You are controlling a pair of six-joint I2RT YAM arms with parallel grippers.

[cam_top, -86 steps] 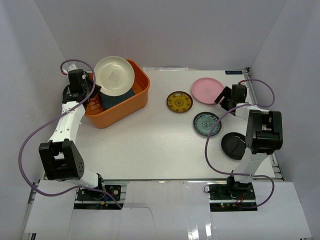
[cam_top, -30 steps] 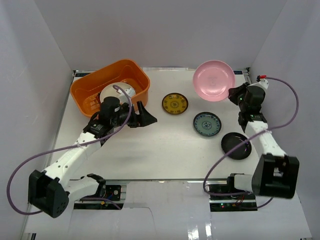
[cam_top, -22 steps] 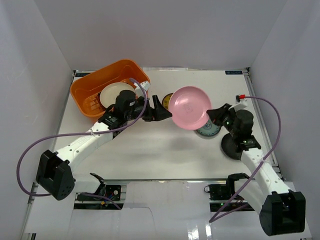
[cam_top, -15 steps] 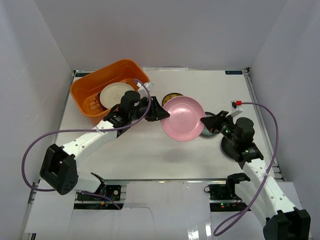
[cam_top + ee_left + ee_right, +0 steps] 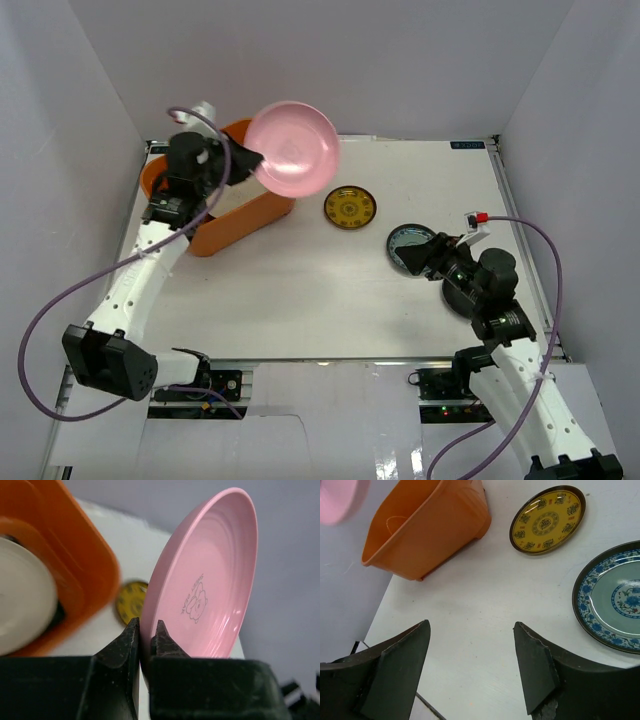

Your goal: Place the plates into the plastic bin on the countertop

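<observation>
- The left gripper [image 5: 146, 632] pinches the rim of a smooth, round pink plate [image 5: 205, 585], raised on edge beside the orange plastic bin [image 5: 240, 218].
- A cream plate [image 5: 25, 607] lies inside the bin.
- The right gripper [image 5: 470, 640] is spread wide above the flat white countertop [image 5: 470, 595], near the glossy blue-patterned plate [image 5: 547, 519].

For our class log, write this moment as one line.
left gripper: shut on pink plate, near bin | right gripper: open, empty

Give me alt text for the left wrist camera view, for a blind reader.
The left claw pinches the rim of a pink plate held on edge. Left of it, the orange bin holds a cream plate; a gold-patterned plate lies on the white countertop beyond.
</observation>
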